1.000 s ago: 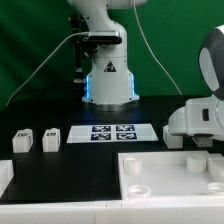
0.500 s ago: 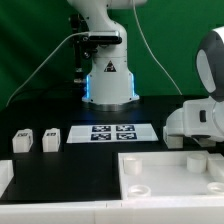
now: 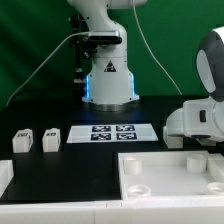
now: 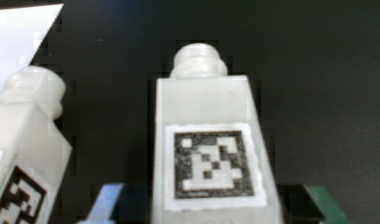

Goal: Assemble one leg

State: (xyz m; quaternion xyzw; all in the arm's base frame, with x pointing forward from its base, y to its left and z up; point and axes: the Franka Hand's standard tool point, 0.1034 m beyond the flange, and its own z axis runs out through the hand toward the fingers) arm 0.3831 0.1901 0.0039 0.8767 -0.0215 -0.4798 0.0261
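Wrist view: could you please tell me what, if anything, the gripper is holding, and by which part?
The leg sits between the fingers of the gripper at its tagged end, away from its peg. They clamp it.

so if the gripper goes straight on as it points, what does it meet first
Likely the leg, centred in front of the gripper with fingers clamped on it from either side; the neighbouring leg sits off that line.
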